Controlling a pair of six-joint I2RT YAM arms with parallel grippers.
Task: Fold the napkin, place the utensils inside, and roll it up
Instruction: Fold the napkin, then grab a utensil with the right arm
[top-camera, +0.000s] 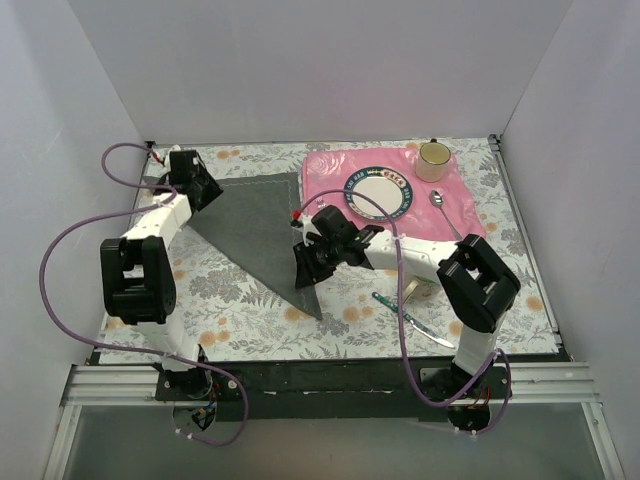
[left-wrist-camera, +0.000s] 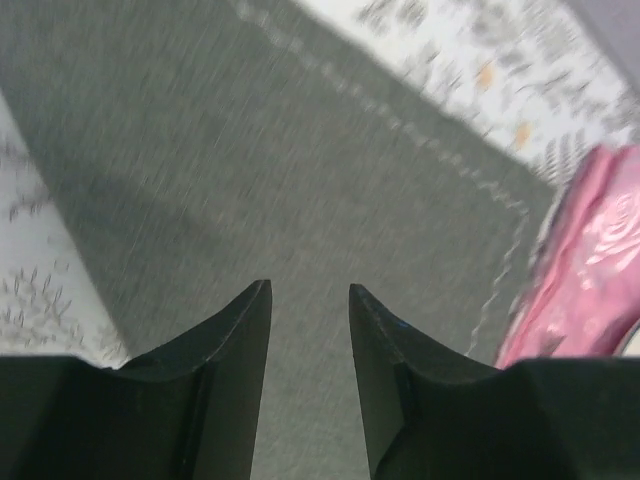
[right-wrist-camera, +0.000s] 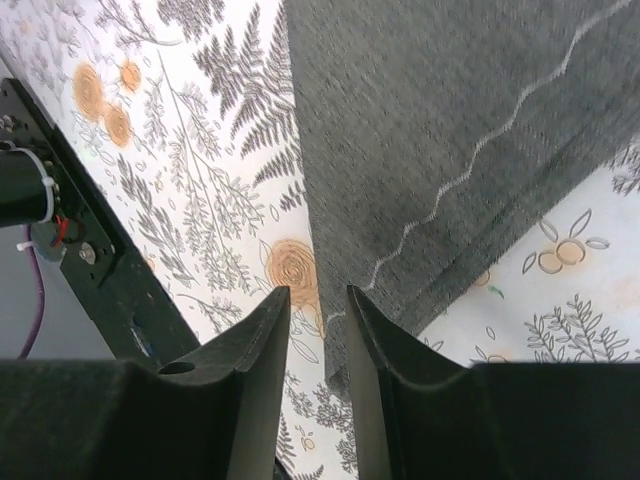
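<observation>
Roughly triangular napkin, apex nearward

Floral-patterned table: grey napkin folded triangular, centre-left; pink placemat far right; knife near right.

The table, being covered by a white cloth printed with grey ferns and orange flowers, is being enclosed along its far, left and right edges by plain white walls, while its near edge is being bordered by a black plate and aluminium rails.
</observation>
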